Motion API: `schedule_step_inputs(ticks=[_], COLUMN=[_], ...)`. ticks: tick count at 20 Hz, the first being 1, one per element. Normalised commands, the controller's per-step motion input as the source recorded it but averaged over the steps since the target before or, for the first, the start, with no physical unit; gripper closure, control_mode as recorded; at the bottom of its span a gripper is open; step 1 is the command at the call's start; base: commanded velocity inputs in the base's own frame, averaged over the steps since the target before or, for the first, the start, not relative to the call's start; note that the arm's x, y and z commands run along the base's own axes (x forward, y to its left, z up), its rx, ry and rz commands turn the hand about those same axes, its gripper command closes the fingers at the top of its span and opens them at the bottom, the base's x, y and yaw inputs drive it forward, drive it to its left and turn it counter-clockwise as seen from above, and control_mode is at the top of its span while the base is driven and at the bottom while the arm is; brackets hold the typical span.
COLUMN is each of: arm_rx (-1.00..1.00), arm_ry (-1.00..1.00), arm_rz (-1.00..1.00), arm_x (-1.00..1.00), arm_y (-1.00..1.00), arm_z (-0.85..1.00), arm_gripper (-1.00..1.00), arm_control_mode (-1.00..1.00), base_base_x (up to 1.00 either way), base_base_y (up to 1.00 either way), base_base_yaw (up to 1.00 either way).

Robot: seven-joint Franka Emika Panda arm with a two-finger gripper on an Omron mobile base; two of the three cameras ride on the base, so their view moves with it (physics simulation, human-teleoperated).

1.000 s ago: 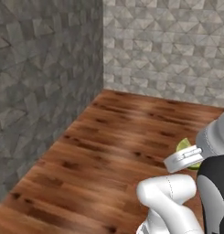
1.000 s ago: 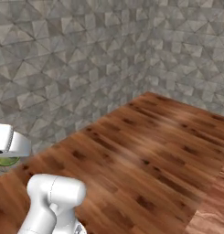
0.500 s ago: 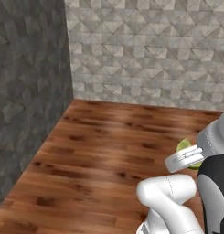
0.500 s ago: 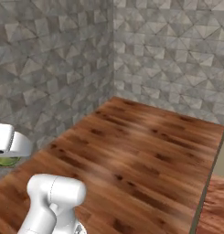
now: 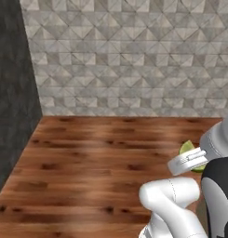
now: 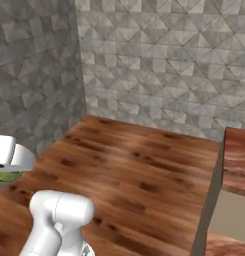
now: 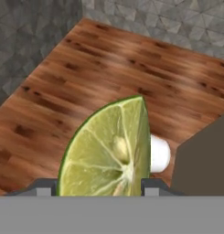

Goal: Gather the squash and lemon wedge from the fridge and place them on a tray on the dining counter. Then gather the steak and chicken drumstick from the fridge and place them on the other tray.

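Note:
My gripper is shut on the lemon wedge, a yellow-green wedge whose pale cut face, with a seed in it, fills the middle of the hand view. In the left base view the wedge peeks out behind the white hand at the right, carried above the wooden floor. From the right base view the same wedge shows as a green sliver under the hand at the left edge. The dining counter, a reddish-brown top on a beige base, enters at the right edge.
Wood-plank floor stretches ahead to a grey patterned tile wall. A second tiled wall meets it at a corner on the left. The counter's beige base bounds the floor on the right.
The whole picture has swung: the base has turned, the wall corner has slid left and the counter has come into the right base view. The hold on the wedge is unchanged.

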Motion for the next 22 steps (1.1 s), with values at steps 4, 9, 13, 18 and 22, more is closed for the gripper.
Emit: schedule_step_inputs(ticks=[4,9,13,18,22], arm_rx=[0.00,0.00,0.00,0.00,0.00], arm_ry=[0.00,0.00,0.00,0.00,0.00], arm_rz=[0.00,0.00,0.00,0.00,0.00], arm_x=[0.00,0.00,0.00,0.00,0.00], arm_y=[0.00,0.00,0.00,0.00,0.00], arm_z=[0.00,0.00,0.00,0.00,0.00], arm_gripper=[1.00,1.00,1.00,1.00,1.00], arm_control_mode=[1.00,1.00,1.00,1.00,1.00], base_base_x=[1.00,1.00,1.00,1.00,0.93], base_base_y=[0.00,0.09,0.16,0.13,0.00], base_base_yaw=[-0.31,-0.33,-0.35,-0.35,-0.35])
